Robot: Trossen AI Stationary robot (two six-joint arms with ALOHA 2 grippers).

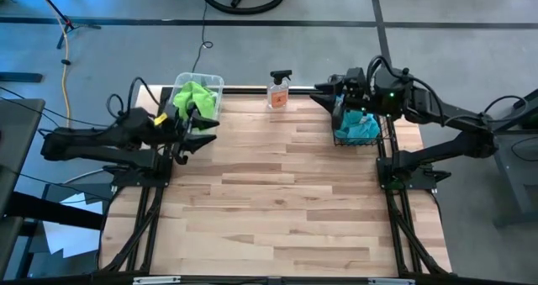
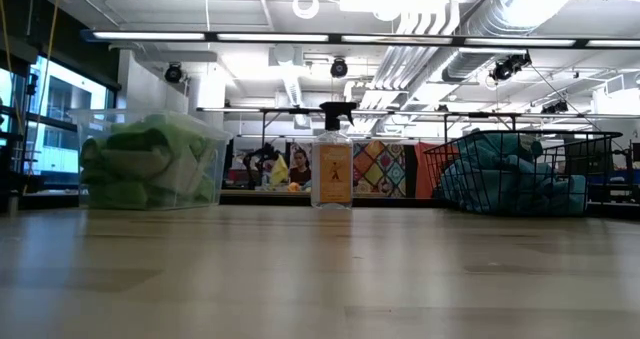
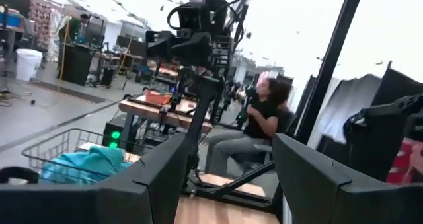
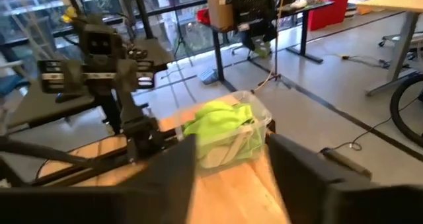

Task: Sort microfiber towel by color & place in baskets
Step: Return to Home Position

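Lime green towels (image 1: 194, 97) fill the clear plastic tub (image 1: 212, 83) at the table's far left; they also show in the low view (image 2: 140, 162) and in the right wrist view (image 4: 218, 128). Sky blue towels (image 1: 360, 129) lie in the black wire basket (image 1: 383, 134) at the far right, also seen in the low view (image 2: 510, 174) and the left wrist view (image 3: 82, 166). My left gripper (image 1: 204, 124) is open and empty beside the tub's near side. My right gripper (image 1: 326, 94) is open and empty, raised at the basket's far left corner. Neither gripper shows in the low view.
A clear spray bottle (image 1: 279, 90) with a black trigger stands at the far edge between the two containers (image 2: 332, 169). A person (image 3: 263, 115) sits beyond the table's right side. The wooden table top (image 1: 277, 201) stretches bare from the middle to the near edge.
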